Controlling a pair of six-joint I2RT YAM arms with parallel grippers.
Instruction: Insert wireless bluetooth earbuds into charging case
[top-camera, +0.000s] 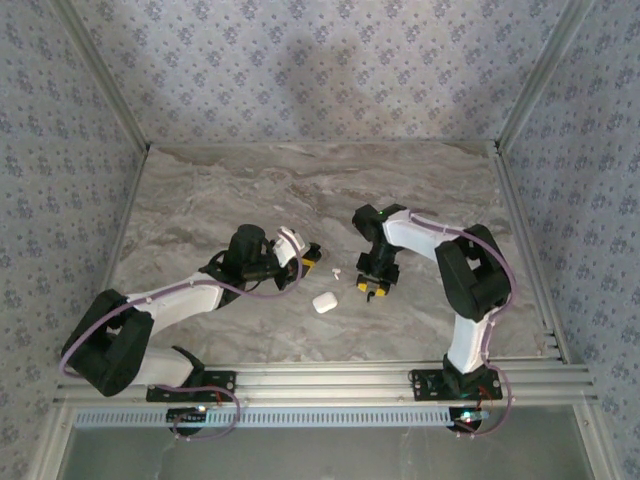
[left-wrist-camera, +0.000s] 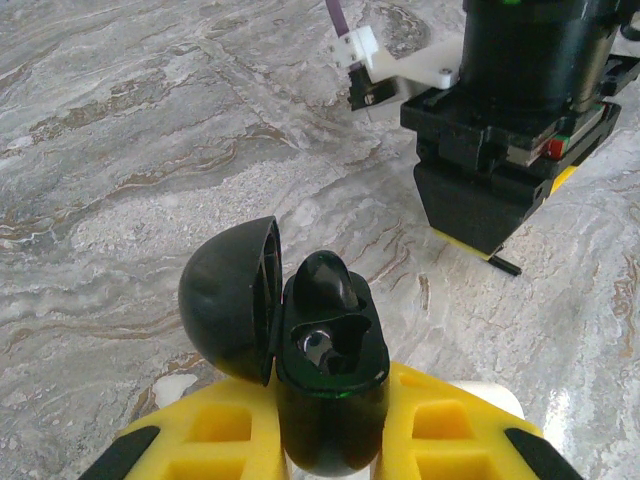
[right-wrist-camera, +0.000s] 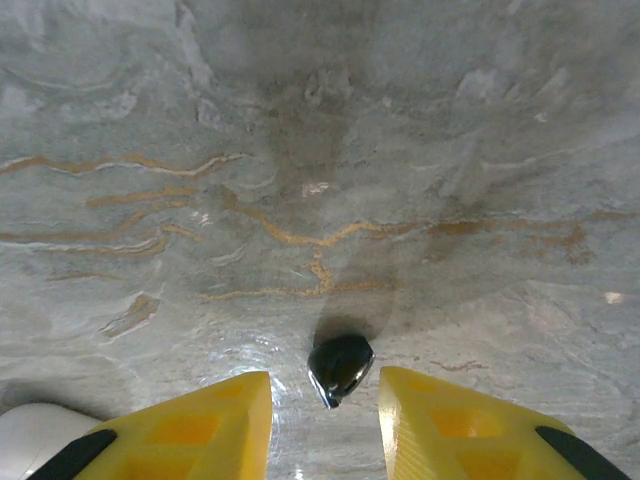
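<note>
- Grey-veined marble table (top-camera: 300, 190), walled by patterned paper (top-camera: 300, 70), carries one case and two earbuds.
- Left jaws clamp one glossy black oval plastic charging case (left-wrist-camera: 330, 410), its lid (left-wrist-camera: 230, 300) flipped open toward 9 o'clock; one black earbud (left-wrist-camera: 325, 282) sits inside.
- Right jaws stand apart, touching nothing, with a second glossy black earbud (right-wrist-camera: 340, 368) lying between their tips.
- One rounded white plastic charging case (top-camera: 323, 302) lies at 8 o'clock from the right jaws, with one tiny white earbud (top-camera: 336, 271) at its 1 o'clock.

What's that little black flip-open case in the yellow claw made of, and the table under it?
The black case looks like smooth moulded plastic, fairly glossy: soft highlights show on its domed lid and rim. The table looks like polished marble or marble-print laminate, grey with brown veins and a sheen; I cannot tell which.
</note>
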